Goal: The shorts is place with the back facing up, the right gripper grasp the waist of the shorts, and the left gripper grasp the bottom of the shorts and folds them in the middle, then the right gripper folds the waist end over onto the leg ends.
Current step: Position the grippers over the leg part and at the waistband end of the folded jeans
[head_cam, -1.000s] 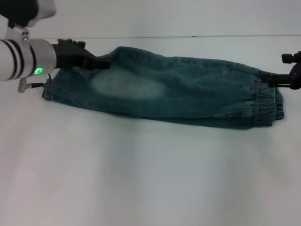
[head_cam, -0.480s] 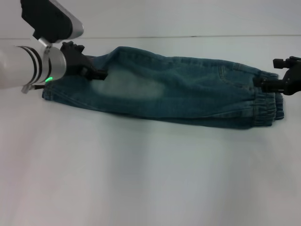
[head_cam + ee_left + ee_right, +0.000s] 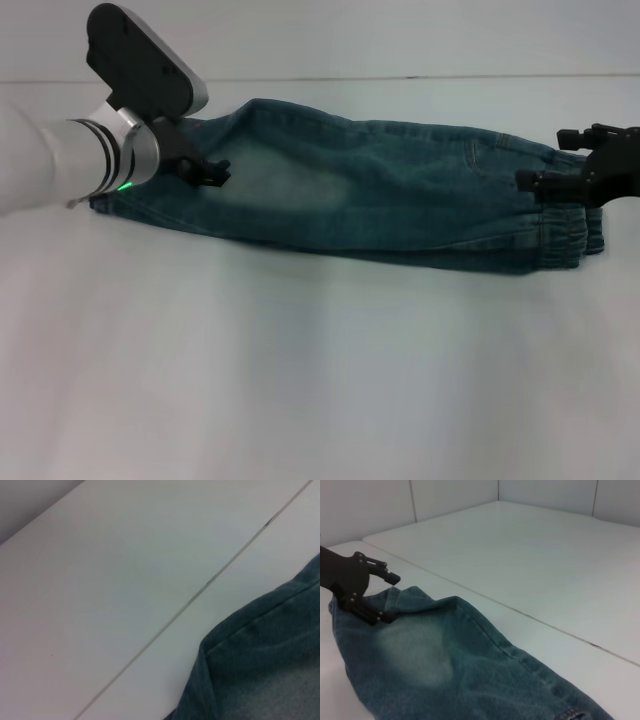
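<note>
shorts folded — left tool over hems | right tool at waist

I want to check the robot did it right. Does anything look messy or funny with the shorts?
Nothing really stands out. The shorts lie folded lengthwise on the table, only lightly rumpled. The left gripper is open above the leg end; the right gripper is over the waist.

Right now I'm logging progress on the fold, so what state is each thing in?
shorts: folded lengthwise, lying flat on the table.
waist: at the robot's right, not yet folded over.
leg ends: at the robot's left, flat.
left hand: open, above the leg ends.
right hand: over the waist; grip unclear.
</note>
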You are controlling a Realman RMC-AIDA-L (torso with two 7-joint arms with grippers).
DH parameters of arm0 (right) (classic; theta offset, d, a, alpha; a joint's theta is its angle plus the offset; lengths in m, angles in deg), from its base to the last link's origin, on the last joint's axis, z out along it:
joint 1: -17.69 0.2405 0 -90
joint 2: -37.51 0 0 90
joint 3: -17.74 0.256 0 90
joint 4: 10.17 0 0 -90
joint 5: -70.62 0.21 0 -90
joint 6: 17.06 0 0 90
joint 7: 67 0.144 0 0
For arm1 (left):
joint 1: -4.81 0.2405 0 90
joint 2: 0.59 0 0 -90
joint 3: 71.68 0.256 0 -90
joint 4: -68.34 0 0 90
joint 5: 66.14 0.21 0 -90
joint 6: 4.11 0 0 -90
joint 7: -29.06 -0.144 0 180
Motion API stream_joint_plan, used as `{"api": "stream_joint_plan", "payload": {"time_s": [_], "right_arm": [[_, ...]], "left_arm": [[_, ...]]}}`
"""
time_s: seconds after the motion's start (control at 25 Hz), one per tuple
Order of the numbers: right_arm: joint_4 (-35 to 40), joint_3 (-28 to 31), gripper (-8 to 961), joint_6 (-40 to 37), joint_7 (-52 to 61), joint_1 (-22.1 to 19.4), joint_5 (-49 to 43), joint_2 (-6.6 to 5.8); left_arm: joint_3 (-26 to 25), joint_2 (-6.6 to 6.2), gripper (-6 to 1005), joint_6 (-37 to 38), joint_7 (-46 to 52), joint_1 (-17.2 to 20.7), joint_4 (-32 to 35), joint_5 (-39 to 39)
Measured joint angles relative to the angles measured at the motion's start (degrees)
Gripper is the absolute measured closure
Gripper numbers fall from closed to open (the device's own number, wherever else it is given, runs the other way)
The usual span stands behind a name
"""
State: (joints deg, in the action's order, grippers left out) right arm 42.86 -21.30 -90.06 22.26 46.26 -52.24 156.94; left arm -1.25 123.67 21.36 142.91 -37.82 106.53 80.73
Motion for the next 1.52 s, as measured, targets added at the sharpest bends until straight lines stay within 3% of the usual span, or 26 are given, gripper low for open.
{"api": "stream_joint_plan", "payload": {"time_s": [0.68,0.88,1.08,1.52], "right_arm": [[-0.99,-0.42,37,-0.95,-1.45,0.11,1.32,0.1],[-1.0,-0.58,37,-1.25,-1.45,0.09,1.32,0.1],[-1.0,-0.77,37,-1.43,-1.45,0.08,1.32,0.1],[-1.48,-0.95,38,-1.44,-1.5,0.08,1.31,0.02]], "left_arm": [[2.86,0.16,116,-7.3,-0.32,-1.06,-4.76,3.0],[3.02,0.19,333,-8.99,-0.36,-1.48,-6.32,3.3],[3.04,0.14,432,-9.6,-0.09,-2.45,-8.3,4.68],[3.05,0.1,475,-11.29,-0.29,-2.74,-8.99,5.94]]}}
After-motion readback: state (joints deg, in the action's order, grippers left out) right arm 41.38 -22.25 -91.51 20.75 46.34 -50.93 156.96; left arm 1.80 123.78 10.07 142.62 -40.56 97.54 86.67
